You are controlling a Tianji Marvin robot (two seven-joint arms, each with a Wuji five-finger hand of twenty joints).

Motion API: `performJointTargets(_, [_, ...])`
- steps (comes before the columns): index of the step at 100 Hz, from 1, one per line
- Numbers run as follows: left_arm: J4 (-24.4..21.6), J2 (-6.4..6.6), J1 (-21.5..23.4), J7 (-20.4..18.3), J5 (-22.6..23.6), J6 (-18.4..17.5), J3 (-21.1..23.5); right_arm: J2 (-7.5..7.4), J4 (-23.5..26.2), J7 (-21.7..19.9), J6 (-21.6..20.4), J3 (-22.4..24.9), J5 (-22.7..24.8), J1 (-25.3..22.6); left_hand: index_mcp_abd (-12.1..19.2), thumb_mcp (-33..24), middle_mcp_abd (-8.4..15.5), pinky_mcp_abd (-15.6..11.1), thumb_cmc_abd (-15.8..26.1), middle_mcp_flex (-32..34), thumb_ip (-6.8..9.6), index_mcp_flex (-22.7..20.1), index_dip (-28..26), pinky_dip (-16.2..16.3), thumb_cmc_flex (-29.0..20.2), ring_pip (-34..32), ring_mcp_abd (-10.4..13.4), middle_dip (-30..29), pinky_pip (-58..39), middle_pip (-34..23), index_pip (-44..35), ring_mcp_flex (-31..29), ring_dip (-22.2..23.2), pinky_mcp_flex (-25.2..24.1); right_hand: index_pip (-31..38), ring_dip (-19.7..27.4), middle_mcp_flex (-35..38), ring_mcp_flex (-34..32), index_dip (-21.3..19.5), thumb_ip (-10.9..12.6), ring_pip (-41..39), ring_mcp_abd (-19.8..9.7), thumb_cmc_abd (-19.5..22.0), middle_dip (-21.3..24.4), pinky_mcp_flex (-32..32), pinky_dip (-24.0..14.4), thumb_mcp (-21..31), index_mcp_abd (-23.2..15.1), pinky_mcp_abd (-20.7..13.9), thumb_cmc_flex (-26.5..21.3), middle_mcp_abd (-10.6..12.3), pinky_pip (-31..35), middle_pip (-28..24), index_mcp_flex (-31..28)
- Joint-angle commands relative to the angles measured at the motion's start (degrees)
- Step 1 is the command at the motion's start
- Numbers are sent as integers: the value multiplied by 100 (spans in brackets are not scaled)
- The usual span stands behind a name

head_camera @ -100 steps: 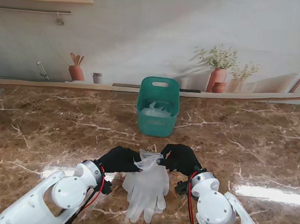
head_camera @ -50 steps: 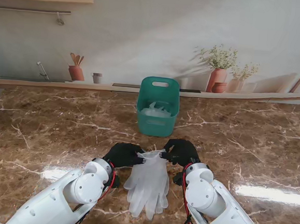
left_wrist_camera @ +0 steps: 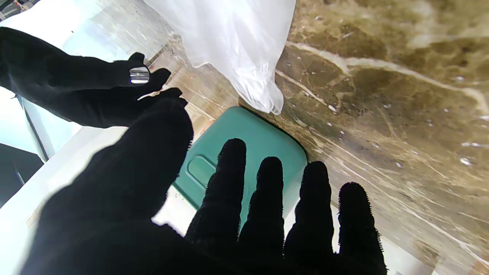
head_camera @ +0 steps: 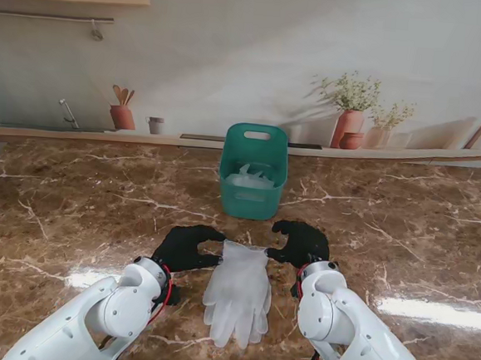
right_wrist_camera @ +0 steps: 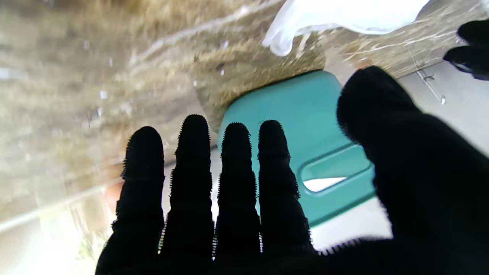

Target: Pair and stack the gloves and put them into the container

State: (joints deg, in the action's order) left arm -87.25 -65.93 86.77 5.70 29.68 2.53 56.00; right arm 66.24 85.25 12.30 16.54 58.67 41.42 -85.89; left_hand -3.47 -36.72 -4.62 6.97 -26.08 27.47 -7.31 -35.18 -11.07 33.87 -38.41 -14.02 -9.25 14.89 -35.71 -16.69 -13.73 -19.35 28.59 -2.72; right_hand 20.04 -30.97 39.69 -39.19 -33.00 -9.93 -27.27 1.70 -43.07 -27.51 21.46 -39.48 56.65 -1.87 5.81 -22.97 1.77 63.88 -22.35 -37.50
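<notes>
Between both hands, the stacked gloves (head_camera: 238, 290) lie flat on the table (head_camera: 71, 208). Left hand (head_camera: 183, 247) and right hand (head_camera: 300, 242) are spread, holding nothing. Farther off stands the container (head_camera: 253, 183).

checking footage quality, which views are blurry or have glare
Stand view: sharp, with bright glare patches on the marble table. Right wrist view: table smeared by motion blur, basket soft. Left wrist view: mostly crisp, background washed out behind the right hand.
</notes>
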Motion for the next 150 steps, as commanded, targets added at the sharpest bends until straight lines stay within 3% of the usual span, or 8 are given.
performJointTargets(1, [-171, 71, 173, -30, 31, -49, 117, -80, 34, 59, -178, -28, 217, 37, 6, 256, 44, -205, 133, -158, 83, 180, 65, -99, 323, 145, 279, -79, 140, 100, 88, 171, -115, -55, 55, 212, -25, 14, 53, 201, 173, -194, -14, 160, -23, 3, -22, -12, -28, 155, 31, -210, -39, 32])
performJointTargets(43, [-1011, 73, 1013, 393, 345, -355, 843, -196, -542, -456, -9, -1127, 703, 956, 74, 635, 252, -142, 311, -37, 125, 77, 32, -221, 296, 275, 476, -131, 397, 158, 15, 94, -334, -66, -99, 1051, 182, -629, 409, 114, 1052, 39, -316, 947, 661, 420, 266, 48, 131, 83, -74, -381, 602, 193])
performJointTargets(63, [-1186, 79, 1170, 470, 461, -432, 997, -168, -850, -736, 483, -1899, 640, 1353, 120, 832, 230, -95, 411, 18, 152, 7, -6, -243, 235, 330, 477, -153, 534, 196, -57, 57, -382, -59, -538, -31, 10, -1366, 774, 131, -330, -64, -83, 986, 1216, -220, 87, 528, -170, 288, -264, 1136, 355, 946])
performJointTargets(88, [-1194, 79, 1197, 489, 478, -486, 1028, -123, -986, -813, 1092, -2562, 743, 1557, 183, 896, 253, -53, 434, 19, 159, -97, -52, -217, 215, 361, 515, -161, 585, 212, -151, 56, -395, -88, -205, -1687, 1266, -1433, 939, 26, -2971, -649, -549, -1649, 1001, -585, 362, 253, -99, 268, 738, 1300, -2432, 596])
performJointTargets(105, [-1193, 66, 1199, 549, 467, -496, 1032, -120, -911, -904, 1365, -2737, 744, 1510, 229, 941, 238, 18, 462, 27, 161, -168, -89, -180, 198, 376, 468, -167, 587, 224, -225, 63, -400, -96, 1650, -2220, 218, 231, -396, -260, -2966, -616, -960, -3368, -225, -857, 460, -876, -132, 4, 731, 479, -2526, -1416])
performJointTargets(118, [-1194, 74, 1208, 539, 501, -508, 1051, -53, -1026, -554, 1241, -2705, 743, 1420, 262, 1000, 251, 108, 496, 33, 163, -226, -120, -143, 206, 381, 441, -175, 584, 237, -288, 80, -400, -110, 3083, -950, -843, 1795, -1392, -1015, -1391, -543, -1176, -1924, -756, -873, 241, -1824, -409, -558, 368, -199, -1144, -1453])
performJointTargets(136, [-1211, 76, 1236, 535, 503, -524, 1078, 37, -1154, 1, 703, -2459, 664, 1299, 302, 1085, 243, 158, 526, 53, 172, -259, -153, -98, 179, 384, 460, -180, 592, 244, -348, 59, -401, -128, 3276, 82, 1773, -1455, -2654, -1018, -432, -245, -1493, -289, 1161, -457, 478, -1980, 1, -987, 313, 370, -480, -1997])
performJointTargets(150, [-1235, 79, 1270, 524, 500, -534, 1109, 87, -1178, 239, 364, -2261, 501, 1220, 327, 1135, 249, 180, 550, 91, 180, -308, -174, -73, 157, 386, 475, -183, 604, 245, -393, 33, -401, -132, 3437, -397, 3449, -3087, -2835, -991, -1222, -417, -1732, -1127, 2543, -104, 569, -1950, -62, -1360, 666, 1551, -854, -2314])
